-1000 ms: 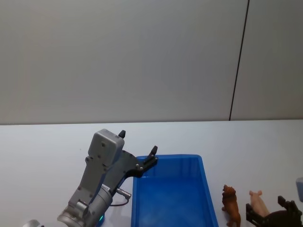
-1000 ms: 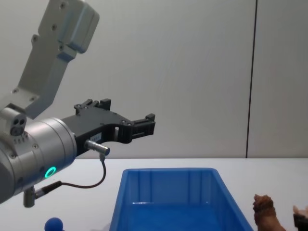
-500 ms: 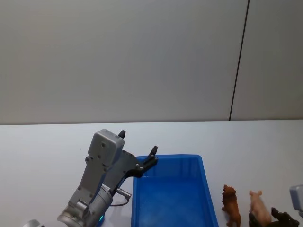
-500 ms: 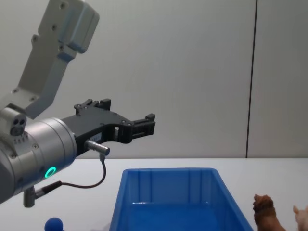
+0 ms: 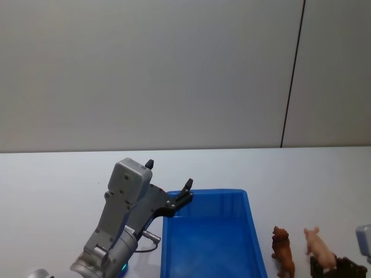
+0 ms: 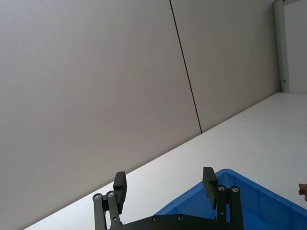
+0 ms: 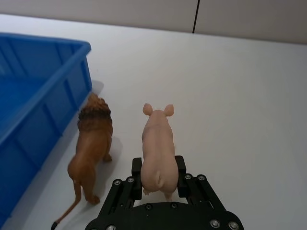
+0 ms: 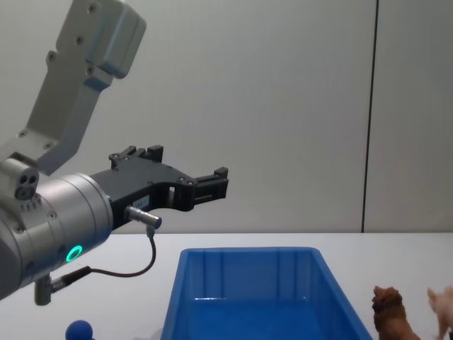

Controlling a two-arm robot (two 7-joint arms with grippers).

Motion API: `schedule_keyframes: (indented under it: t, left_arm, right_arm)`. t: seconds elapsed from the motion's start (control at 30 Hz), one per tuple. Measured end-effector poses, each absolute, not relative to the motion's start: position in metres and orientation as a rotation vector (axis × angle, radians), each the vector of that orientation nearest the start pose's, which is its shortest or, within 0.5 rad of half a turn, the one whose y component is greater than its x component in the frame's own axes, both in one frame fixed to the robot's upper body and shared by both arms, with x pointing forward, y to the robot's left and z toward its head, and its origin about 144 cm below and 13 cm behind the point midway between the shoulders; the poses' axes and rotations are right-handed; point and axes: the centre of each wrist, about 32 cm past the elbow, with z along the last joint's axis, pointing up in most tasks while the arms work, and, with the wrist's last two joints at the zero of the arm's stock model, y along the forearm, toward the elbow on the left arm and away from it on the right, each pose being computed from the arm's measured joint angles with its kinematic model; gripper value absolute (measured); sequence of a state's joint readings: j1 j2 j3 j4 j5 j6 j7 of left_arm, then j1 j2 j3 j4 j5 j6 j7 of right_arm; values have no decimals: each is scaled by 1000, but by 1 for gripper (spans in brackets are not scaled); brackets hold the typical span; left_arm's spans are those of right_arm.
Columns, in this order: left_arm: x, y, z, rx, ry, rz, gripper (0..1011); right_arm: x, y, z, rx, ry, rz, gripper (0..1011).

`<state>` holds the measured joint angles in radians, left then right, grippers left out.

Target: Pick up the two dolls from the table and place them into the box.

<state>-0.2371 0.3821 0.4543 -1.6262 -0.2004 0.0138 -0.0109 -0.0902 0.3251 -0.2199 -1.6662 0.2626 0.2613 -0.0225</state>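
White table fills the lower half of my head view. At lower centre on it sits the blue box, open side up. My left gripper hangs over the box's upper-left corner, fingers spread wide and holding nothing. My right gripper comes in at the head view's lower right corner, its fingers pressed against both flanks of the pink pig doll at its hindquarters, grasping it. The brown lion doll stands on the table between box and pig, just beside both and touching neither.
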Motion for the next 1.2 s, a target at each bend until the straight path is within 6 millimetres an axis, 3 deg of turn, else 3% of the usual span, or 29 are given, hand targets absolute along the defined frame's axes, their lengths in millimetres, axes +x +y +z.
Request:
schedule_keyframes:
  t: [0.6,1.2]
  left_arm:
    - [492,198,1204,61,-268,1124,1001]
    - [492,198,1204,61,-268,1124,1001]
  right_arm:
    - [428,-236,1177,-168,29,-1284,372]
    - [460,-208,1191,-103,42,-1052,372]
